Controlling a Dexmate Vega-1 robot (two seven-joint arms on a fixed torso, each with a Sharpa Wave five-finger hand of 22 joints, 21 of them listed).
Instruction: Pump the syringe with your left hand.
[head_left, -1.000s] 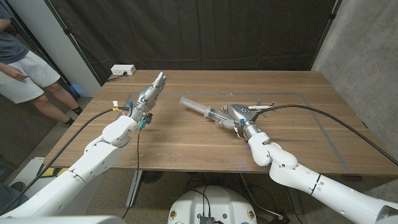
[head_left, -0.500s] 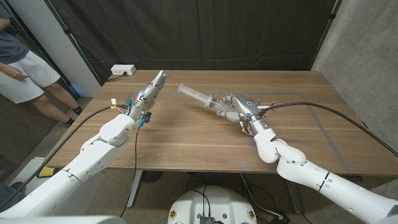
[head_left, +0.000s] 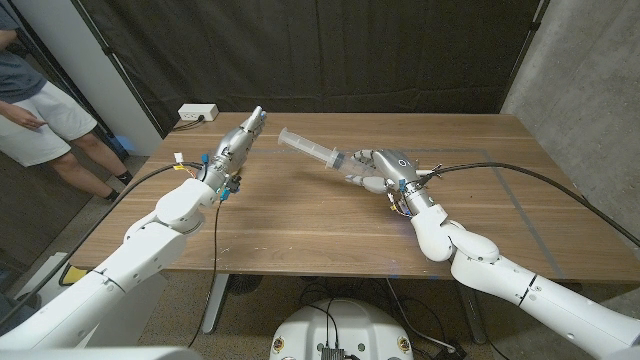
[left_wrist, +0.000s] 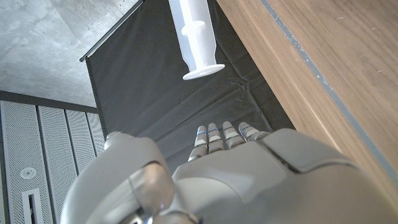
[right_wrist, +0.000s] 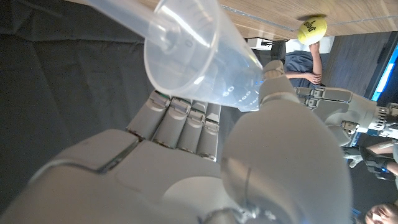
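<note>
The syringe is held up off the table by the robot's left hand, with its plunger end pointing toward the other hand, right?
Not quite: the right hand holds the syringe above the table, as the head view shows. Its plunger end does point toward the left hand, which holds nothing and is apart from it.

A lab: black backdrop curtain (head_left: 300, 50), concrete wall (head_left: 580, 60).

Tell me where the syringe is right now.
In the head view the syringe is held above the table by the right hand, plunger end pointing toward the left hand.
</note>
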